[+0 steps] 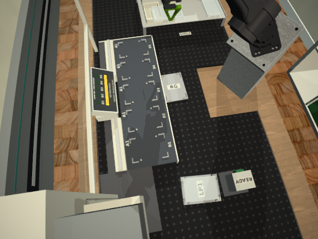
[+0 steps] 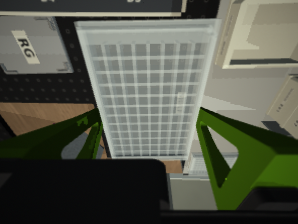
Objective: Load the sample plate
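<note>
My gripper (image 2: 149, 112) (image 1: 172, 10) is shut on a well plate with a clear lid (image 2: 147, 85) (image 1: 159, 12), its green fingers pressing on the two long sides. The lid sits squarely on the plate. I cannot read the plate's ID. The plate is at the SHELF (image 1: 183, 21) at the top of the top view, its far end reaching over the shelf's edge toward the deck. The dark deck (image 1: 139, 69) has empty positions; D2 (image 1: 143, 118) is the second from the near end. Lid park LP1 (image 1: 200, 189) is empty.
The regrip nest RG (image 1: 174, 86) (image 2: 30, 47) lies beside the deck. The READY key (image 1: 243, 180) stands right of LP1. Another plate (image 1: 212, 6) lies on the shelf. Beige boxes (image 2: 255, 35) (image 2: 285, 105) stand to the right in the wrist view. The arm's base (image 1: 256, 25) is at the top right.
</note>
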You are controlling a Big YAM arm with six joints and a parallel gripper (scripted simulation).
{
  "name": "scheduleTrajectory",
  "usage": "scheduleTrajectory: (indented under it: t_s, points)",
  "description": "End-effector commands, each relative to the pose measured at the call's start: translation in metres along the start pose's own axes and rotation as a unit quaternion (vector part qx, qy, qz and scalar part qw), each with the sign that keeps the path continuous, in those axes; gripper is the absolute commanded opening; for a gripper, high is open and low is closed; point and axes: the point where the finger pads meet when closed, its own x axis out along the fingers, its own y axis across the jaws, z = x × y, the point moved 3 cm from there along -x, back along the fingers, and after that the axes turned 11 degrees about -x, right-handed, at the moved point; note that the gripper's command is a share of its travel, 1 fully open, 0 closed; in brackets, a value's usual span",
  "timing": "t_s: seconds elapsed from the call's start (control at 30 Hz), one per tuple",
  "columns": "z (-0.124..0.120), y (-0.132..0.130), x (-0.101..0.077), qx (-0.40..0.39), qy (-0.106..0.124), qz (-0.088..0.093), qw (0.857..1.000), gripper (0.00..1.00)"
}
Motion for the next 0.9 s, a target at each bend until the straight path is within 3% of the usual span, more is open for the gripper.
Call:
scheduleTrajectory:
  t_s: [0.0,0.17,0.2,0.3,0.73,0.77,0.87]
  points:
    - [0.013,0.005,-0.006,-0.009,-0.008,-0.014,1.0,0.0]
    - [0.014,0.011,-0.006,-0.009,-0.008,-0.014,1.0,0.0]
    - [0.007,0.007,-0.015,0.004,-0.012,-0.025,1.0,0.0]
    - [0.016,0.021,-0.006,-0.008,-0.008,-0.014,1.0,0.0]
    - [0.02,0.046,-0.005,-0.008,-0.007,-0.013,1.0,0.0]
    - [0.017,0.045,-0.01,-0.001,-0.01,-0.019,1.0,0.0]
    - [0.022,0.055,-0.005,-0.008,-0.007,-0.013,1.0,0.0]
